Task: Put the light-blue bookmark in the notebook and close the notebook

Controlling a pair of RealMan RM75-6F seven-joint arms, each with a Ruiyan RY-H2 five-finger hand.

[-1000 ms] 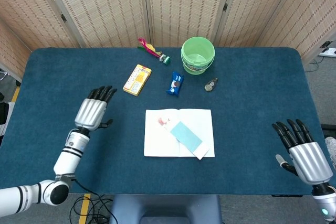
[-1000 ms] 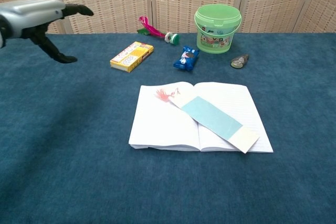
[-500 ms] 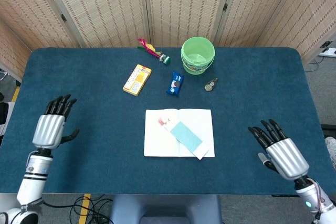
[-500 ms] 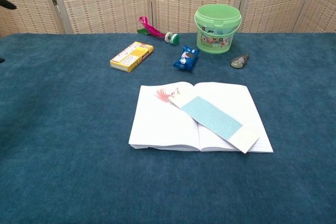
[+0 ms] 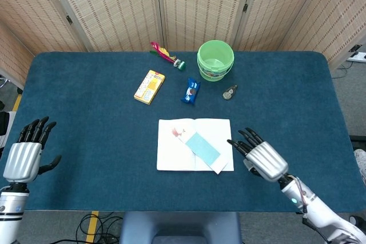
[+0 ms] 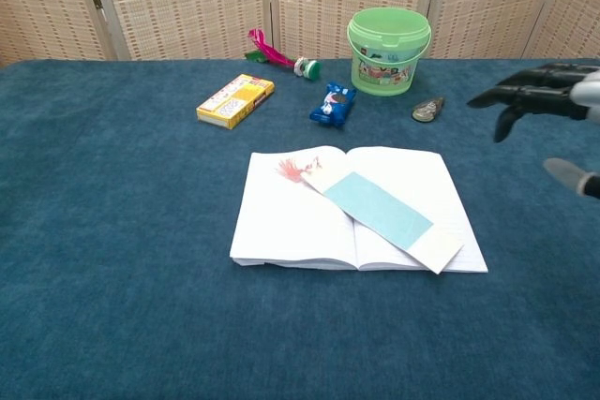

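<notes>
- A wide tabletop point(image 5: 86, 118) covered in dark blue felt-like cloth carried everything.
- An open white lined-paper notebook point(image 5: 171, 152) lay flat near the middle.
- A flat yellow rectangular cardboard box point(image 5: 149, 86) lay behind and to the left of the notebook.
- A small blue crinkled snack packet point(image 5: 191, 91) rested between the yellow box and a small grey-brown flat object point(image 5: 230, 92) whose kind could not be told.
- A light-green round plastic bucket point(image 5: 215, 59) with a handle stood upright towards the far edge.
- A pink-and-green feathered toy point(image 5: 166, 55) lay left of the bucket, near the far edge.
</notes>
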